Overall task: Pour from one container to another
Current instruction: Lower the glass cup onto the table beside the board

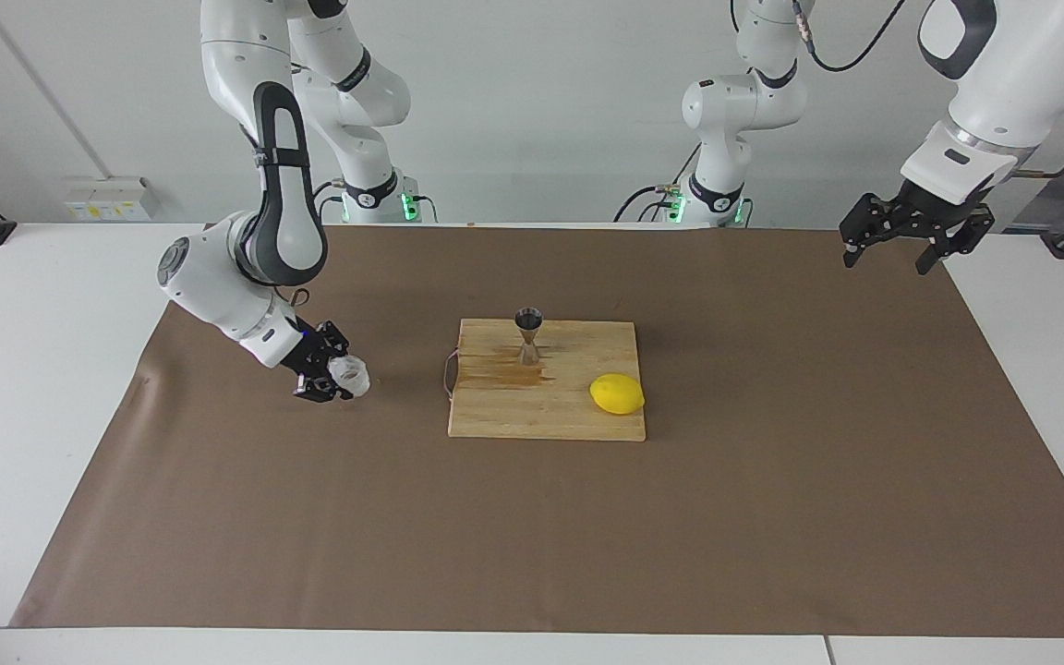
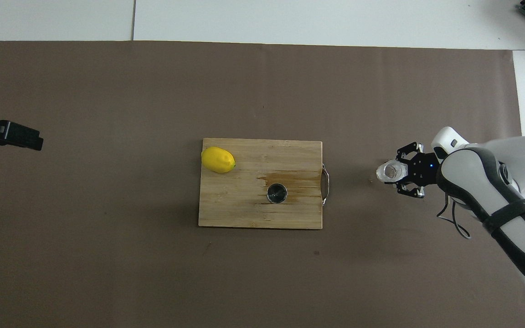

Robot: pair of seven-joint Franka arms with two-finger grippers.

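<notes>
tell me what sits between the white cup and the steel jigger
Only bare brown mat and the cutting board's handle end lie between the white cup and the jigger; the overhead view shows it best.

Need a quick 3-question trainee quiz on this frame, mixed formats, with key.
1. True or false: the lemon lies on the cutting board.
2. Which gripper is at the white cup? A) left gripper B) right gripper C) neither
3. Fill in: the jigger stands upright on the ____.

Key
1. True. It sits at the board's corner toward the left arm's end, farther from the robots than the jigger.
2. B. The right gripper has its fingers around the cup, low over the brown mat beside the board's handle end; whether the cup touches the mat cannot be told. The left gripper waits, open, up over the mat's edge.
3. Cutting board, by a dark stain.
</notes>
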